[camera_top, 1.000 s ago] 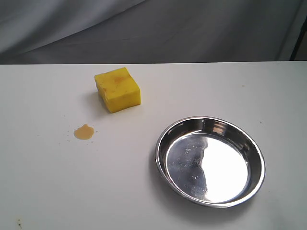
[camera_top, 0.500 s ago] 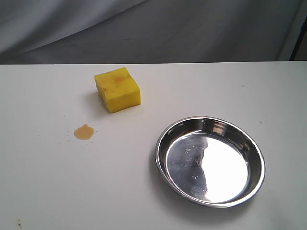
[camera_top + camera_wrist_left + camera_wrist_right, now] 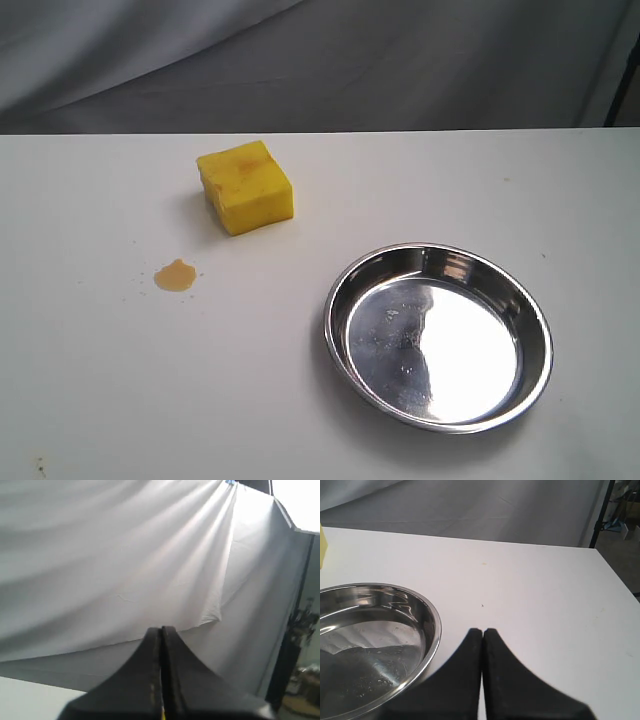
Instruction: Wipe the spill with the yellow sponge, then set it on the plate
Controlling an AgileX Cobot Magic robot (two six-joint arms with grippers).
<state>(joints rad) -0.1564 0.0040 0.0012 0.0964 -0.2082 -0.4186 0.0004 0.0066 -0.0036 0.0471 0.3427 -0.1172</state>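
Note:
The yellow sponge (image 3: pixel 245 186) rests on the white table toward the back left, with brownish stains on its top. In front of it and to its left lies the small orange-brown spill (image 3: pixel 176 275). The shiny steel plate (image 3: pixel 532 315) sits at the front right and holds nothing. No arm shows in the exterior view. In the left wrist view my left gripper (image 3: pixel 161 629) is shut and points at the grey backdrop. My right gripper (image 3: pixel 483 630) is shut, with nothing in it, well above the table and short of the plate. A sliver of the sponge (image 3: pixel 321 546) shows at that view's edge.
A grey cloth backdrop (image 3: pixel 400 60) hangs behind the table's far edge. A dark stand leg (image 3: pixel 600 512) rises past the table's right corner. A few tiny specks dot the tabletop (image 3: pixel 90 400).

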